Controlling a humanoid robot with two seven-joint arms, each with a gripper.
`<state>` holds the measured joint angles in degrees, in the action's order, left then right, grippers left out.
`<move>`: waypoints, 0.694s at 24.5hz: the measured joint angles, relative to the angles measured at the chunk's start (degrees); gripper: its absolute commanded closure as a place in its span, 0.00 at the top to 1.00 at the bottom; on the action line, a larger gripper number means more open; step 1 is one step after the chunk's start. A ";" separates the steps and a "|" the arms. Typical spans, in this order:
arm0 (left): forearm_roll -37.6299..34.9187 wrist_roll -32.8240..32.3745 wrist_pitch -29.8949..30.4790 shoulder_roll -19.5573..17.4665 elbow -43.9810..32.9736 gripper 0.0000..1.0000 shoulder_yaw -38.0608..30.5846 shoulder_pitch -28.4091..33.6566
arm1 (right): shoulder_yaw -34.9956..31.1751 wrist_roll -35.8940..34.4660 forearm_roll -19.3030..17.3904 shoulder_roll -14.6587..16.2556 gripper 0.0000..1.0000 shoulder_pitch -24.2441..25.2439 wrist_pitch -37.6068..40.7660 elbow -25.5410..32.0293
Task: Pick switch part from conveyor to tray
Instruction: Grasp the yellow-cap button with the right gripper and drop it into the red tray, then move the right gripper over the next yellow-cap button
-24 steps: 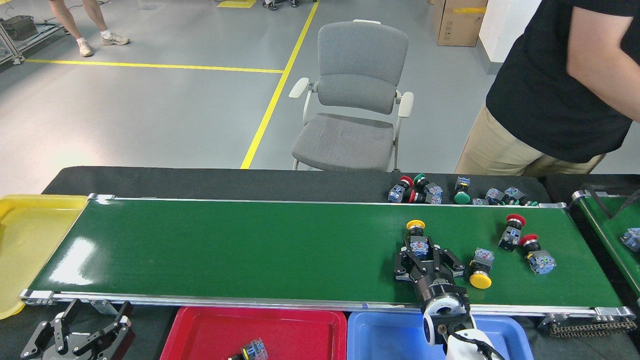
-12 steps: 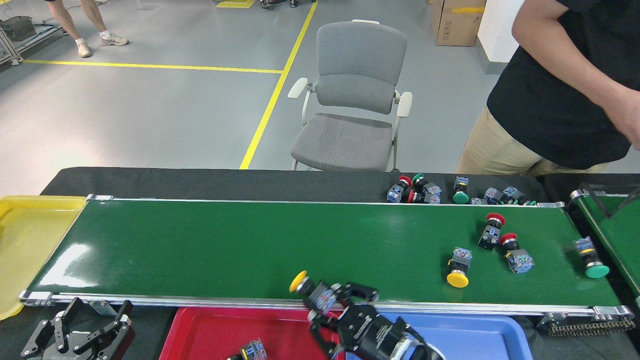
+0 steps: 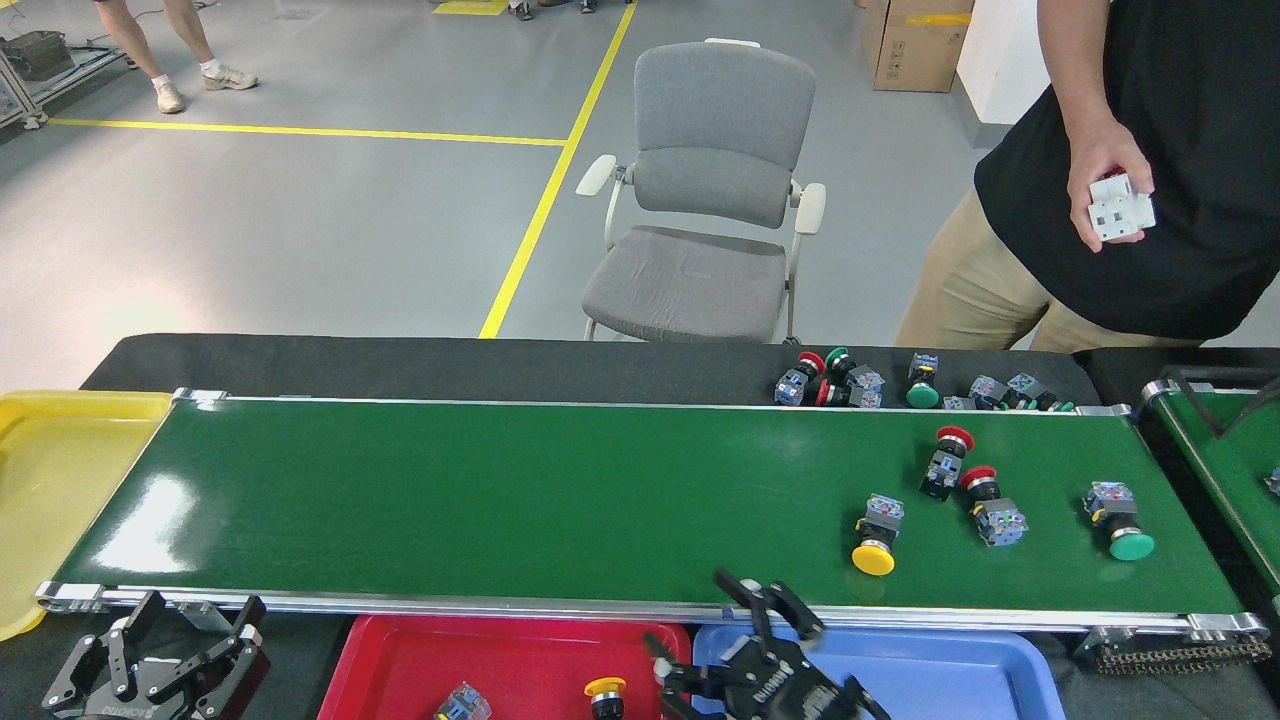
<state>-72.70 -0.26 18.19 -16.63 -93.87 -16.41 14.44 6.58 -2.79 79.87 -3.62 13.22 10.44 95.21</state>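
Note:
The conveyor (image 3: 450, 500) carries several switch parts at its right end: a yellow-capped one (image 3: 875, 540), two red-capped ones (image 3: 945, 462) (image 3: 990, 505) and a green-capped one (image 3: 1120, 520). The red tray (image 3: 400, 655) lies below the belt's front edge and holds a yellow-capped switch part (image 3: 605, 695) and another part (image 3: 462, 703). My right gripper (image 3: 725, 630) is open and holds nothing, over the seam between the red and blue trays, just right of the yellow-capped part in the tray. My left gripper (image 3: 160, 660) rests open at the bottom left, off the belt.
A blue tray (image 3: 950, 670) sits right of the red one, and a yellow tray (image 3: 50, 480) at the belt's left end. Loose parts (image 3: 850, 385) lie behind the belt. A person (image 3: 1120, 150) stands at the far right holding a white part. A second belt (image 3: 1230, 460) slants in at right.
My right gripper carried a yellow-capped part off the belt to the red tray and opened; the part now lies in the tray. Parts on the belt drifted left and a green-capped one arrived.

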 measured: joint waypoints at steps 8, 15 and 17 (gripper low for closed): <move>-0.03 -0.01 -0.15 0.00 0.01 1.00 0.00 0.00 | -7.29 -6.99 -2.12 0.00 0.97 6.13 -6.33 0.08; -0.03 -0.01 0.02 0.00 0.02 1.00 0.00 0.18 | -2.13 -2.39 0.20 0.04 0.98 -2.19 -6.66 -0.04; -0.05 -0.01 0.33 0.00 0.03 1.00 0.00 0.25 | 0.60 -0.53 2.08 -0.01 0.97 -4.20 -6.71 -0.25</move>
<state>-72.74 -0.27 18.52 -16.63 -93.84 -16.41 14.69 7.18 -3.32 81.95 -3.63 9.02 3.73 94.96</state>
